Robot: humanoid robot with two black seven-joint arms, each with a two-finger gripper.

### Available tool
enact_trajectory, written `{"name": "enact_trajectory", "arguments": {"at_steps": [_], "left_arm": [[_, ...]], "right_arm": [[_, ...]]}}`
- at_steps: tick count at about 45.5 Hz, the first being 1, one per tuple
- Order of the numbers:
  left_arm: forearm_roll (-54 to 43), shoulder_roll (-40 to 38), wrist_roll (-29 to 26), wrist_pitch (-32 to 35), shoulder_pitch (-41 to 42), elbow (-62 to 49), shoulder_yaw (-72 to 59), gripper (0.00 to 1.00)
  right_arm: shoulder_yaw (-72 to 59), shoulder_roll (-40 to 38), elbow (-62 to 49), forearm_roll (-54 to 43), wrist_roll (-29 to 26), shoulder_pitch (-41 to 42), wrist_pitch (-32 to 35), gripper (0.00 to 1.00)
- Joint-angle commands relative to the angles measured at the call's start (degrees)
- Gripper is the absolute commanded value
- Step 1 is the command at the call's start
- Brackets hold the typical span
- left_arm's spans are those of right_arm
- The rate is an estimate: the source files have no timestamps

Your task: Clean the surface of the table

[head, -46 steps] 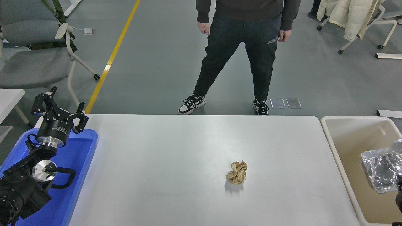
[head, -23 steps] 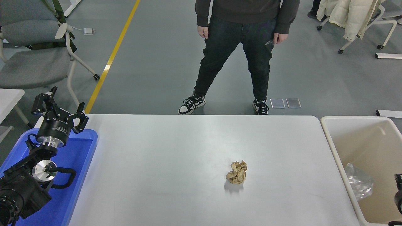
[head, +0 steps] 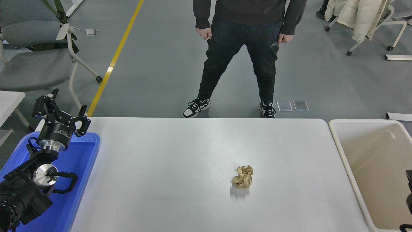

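The white table surface (head: 180, 167) fills the middle of the head view. A crumpled ball of brown paper (head: 243, 177) lies on it, right of centre. Only a black sliver of my right arm (head: 409, 193) shows at the right edge, over the beige tub (head: 341, 151); its gripper is mostly cut off. My left gripper (head: 61, 111) is open and empty, parked above the far end of the blue tray (head: 80, 167) at the lower left.
A person (head: 244, 48) stands just beyond the table's far edge, hands at their sides. A grey chair (head: 35, 54) stands at the far left. The beige tub's inside shows bare where I can see it.
The crinkled clear plastic held over the tub one second ago dropped into it, then went out of sight. My right arm rose slightly as its gripper opened. The person shifted slightly left.
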Motion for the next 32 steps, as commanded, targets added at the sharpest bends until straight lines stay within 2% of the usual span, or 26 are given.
{"name": "enact_trajectory", "arguments": {"at_steps": [1,4,10,14,19,25,32], "left_arm": [[0.00,-0.01,0.00,0.00,-0.03,0.04,0.00,1.00],[0.00,-0.01,0.00,0.09,-0.03,0.04,0.00,1.00],[-0.09,-0.01,0.00,0.09,-0.03,0.04,0.00,1.00],[0.00,-0.01,0.00,0.00,-0.03,0.04,0.00,1.00],[0.00,-0.01,0.00,0.09,-0.03,0.04,0.00,1.00],[-0.09,-0.01,0.00,0.00,-0.03,0.04,0.00,1.00],[-0.09,-0.01,0.00,0.00,-0.03,0.04,0.00,1.00]], "right_arm": [[17.34,-2.82,7.05,0.71,0.46,0.93,1.32,0.99],[26.92,-4.50,11.62,0.80,0.72,-0.30,4.30,0.99],[45.56,-6.70,20.06,0.80,0.90,-6.80,14.66,0.99],[53.39,-6.87,25.69,0.71,0.90,-9.35,17.40,0.99],[58.15,-6.44,29.73,0.71,0.90,-11.81,19.33,0.99],[59.65,-6.35,35.44,0.53,0.37,-15.24,25.66,0.99],[60.96,-4.77,43.44,-0.17,0.28,-18.49,27.07,0.99]]}}
